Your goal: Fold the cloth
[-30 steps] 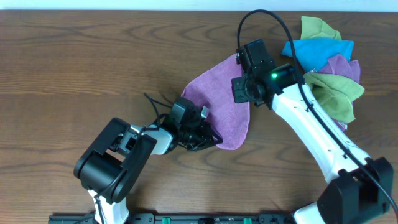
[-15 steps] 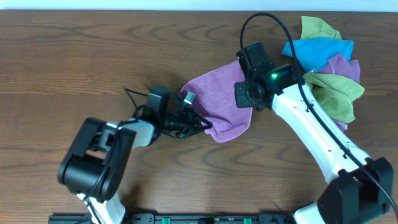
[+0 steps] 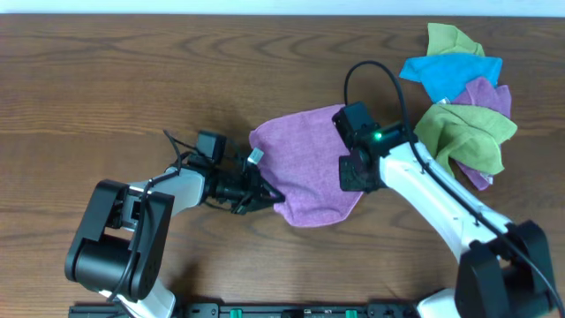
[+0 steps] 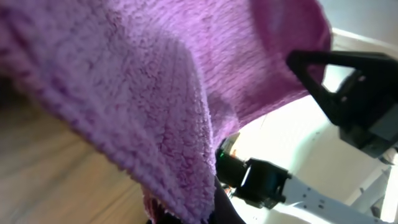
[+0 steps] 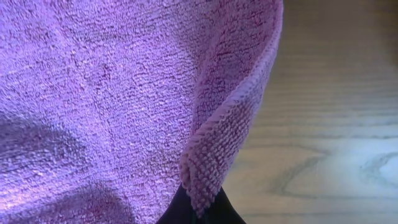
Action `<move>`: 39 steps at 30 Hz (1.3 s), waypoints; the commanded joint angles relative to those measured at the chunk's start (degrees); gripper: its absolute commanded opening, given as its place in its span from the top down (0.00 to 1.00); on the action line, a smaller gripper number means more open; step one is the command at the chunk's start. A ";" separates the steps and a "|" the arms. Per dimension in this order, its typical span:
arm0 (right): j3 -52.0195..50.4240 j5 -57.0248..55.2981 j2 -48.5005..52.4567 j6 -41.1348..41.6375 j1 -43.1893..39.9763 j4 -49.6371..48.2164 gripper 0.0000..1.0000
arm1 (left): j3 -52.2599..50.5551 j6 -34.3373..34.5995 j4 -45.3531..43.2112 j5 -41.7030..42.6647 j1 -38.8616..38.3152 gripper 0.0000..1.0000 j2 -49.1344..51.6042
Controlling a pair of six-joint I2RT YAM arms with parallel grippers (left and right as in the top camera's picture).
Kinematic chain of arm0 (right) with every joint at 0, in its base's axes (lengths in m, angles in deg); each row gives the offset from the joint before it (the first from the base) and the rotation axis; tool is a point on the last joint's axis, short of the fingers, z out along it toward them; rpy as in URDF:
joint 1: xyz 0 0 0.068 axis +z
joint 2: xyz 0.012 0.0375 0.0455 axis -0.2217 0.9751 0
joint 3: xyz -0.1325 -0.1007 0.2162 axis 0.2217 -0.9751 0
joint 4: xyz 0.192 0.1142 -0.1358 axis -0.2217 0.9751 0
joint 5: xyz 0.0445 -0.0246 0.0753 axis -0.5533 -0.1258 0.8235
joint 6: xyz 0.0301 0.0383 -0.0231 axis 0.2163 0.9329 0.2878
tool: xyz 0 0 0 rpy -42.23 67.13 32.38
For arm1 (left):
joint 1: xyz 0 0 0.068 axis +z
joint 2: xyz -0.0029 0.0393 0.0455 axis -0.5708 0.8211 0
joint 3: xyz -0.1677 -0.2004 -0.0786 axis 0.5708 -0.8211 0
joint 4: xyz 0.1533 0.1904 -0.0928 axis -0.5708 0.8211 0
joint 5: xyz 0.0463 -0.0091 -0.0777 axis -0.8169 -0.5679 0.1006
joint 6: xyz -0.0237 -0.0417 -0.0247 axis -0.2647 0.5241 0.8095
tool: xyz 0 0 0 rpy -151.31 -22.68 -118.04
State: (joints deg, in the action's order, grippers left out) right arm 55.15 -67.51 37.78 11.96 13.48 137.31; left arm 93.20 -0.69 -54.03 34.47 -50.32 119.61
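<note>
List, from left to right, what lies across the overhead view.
left gripper at the cloth's left edge → the cloth → right gripper at its right edge → bunched pile of cloths

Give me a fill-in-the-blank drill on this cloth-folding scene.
The cloth gripped by the left end effector and the right end effector is coloured ___. The small white piece is part of the ___ end effector. Besides green and purple, the pile of spare cloths holds a ___ one.
Missing words: purple; left; blue.
</note>
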 commanded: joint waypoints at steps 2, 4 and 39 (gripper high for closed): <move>-4.11 0.11 -4.15 3.74 1.92 0.17 0.99 | 0.11 -10.47 7.13 -2.14 0.22 0.94 -2.12; -6.71 0.87 -5.88 5.03 2.54 0.15 0.99 | 0.20 -13.60 11.93 -3.58 0.22 0.94 -3.13; -12.85 -8.83 -7.06 -1.31 4.42 -31.43 0.99 | 1.01 -1.86 6.95 -34.73 3.13 0.94 -19.06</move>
State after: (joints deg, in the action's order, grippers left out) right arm 42.28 -74.65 29.80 12.61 18.22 107.02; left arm 93.26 -3.99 -46.97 5.05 -47.56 101.04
